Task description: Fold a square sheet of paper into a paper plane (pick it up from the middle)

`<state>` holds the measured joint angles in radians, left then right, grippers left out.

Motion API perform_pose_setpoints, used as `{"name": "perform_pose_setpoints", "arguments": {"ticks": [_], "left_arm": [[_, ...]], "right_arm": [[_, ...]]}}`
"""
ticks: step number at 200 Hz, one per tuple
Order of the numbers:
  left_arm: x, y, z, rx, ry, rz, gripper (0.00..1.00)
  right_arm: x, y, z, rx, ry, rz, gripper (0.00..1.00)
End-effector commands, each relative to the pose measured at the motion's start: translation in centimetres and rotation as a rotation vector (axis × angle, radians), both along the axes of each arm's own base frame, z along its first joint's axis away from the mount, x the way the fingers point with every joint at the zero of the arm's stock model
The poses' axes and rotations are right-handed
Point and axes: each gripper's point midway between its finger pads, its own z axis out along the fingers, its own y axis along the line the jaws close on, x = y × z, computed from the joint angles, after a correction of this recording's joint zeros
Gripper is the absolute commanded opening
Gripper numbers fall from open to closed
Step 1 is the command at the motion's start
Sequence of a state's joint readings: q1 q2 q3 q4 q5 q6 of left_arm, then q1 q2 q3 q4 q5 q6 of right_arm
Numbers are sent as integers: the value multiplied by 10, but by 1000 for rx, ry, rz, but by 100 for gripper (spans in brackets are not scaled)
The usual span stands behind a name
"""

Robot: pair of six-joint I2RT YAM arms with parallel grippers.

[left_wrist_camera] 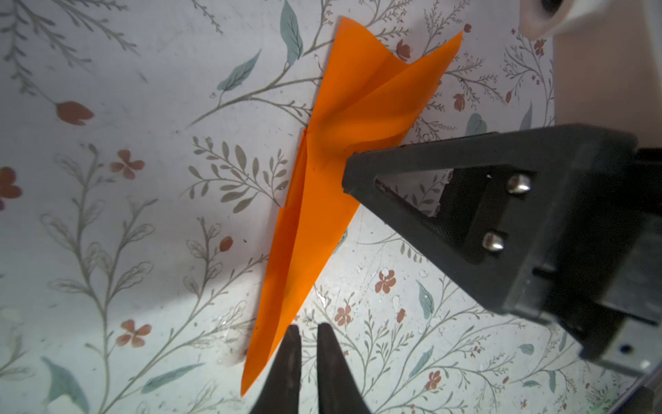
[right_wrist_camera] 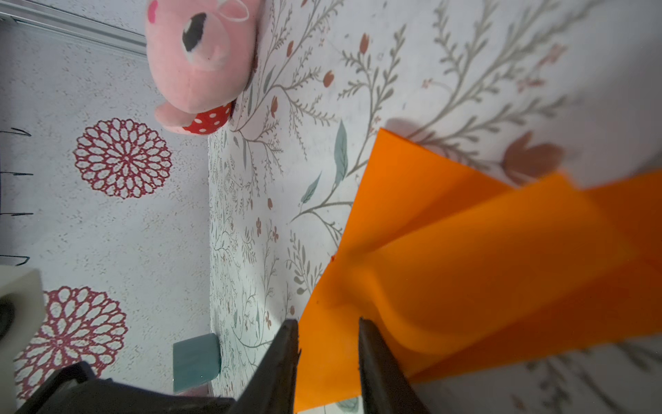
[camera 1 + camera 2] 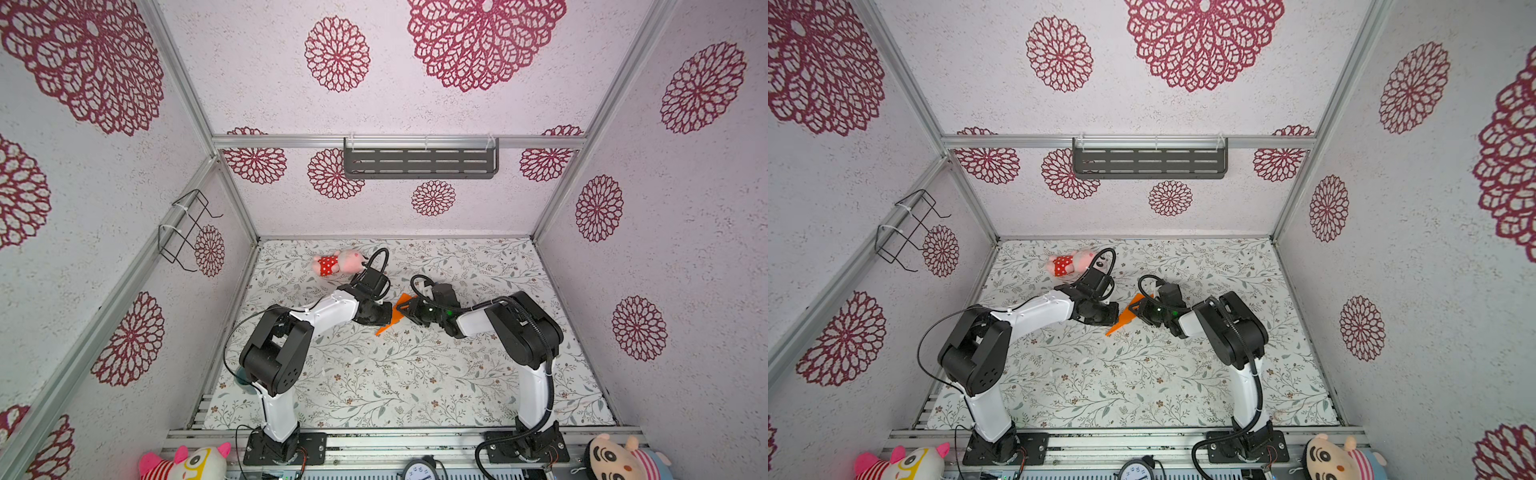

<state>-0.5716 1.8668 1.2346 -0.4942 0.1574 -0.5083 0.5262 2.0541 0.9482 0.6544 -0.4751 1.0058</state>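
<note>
The left gripper (image 1: 308,328) has its jaws a narrow slit apart. Only table (image 3: 415,374) shows through the slit, and nothing is held. The plane (image 1: 318,215) lies just beside it, with its thin nose running along one finger (image 1: 288,358); I cannot tell whether they touch.

The right gripper (image 2: 327,322) has its jaws wider apart, set over the plane's broad tail. Flat orange paper fills the gap behind them and does not look nipped. The left wrist view shows one tip of this gripper down on the plane's edge. Next to that tip the tail's folds stand up off the table.

In both top views the grippers meet near the middle of the table with the plane between them, at 3 o'clock from the left gripper and 9 o'clock from the right. The nose points to 7 o'clock and the tail to 1 o'clock. The plush (image 3: 338,262) lies at 11 o'clock from the left gripper, well apart from the plane.
</note>
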Motion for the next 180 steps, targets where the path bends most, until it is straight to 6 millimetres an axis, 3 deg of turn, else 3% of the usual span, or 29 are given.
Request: {"name": "perform_pose_setpoints", "arguments": {"ticks": [1,180], "left_arm": [[-2,7,-15,72,16,-14,16],[-20,27,-46,175,91,-11,10]], "right_arm": [[-19,-25,-61,-153,165,-47,33],[-21,-27,-66,-163,175,-46,33]]}}
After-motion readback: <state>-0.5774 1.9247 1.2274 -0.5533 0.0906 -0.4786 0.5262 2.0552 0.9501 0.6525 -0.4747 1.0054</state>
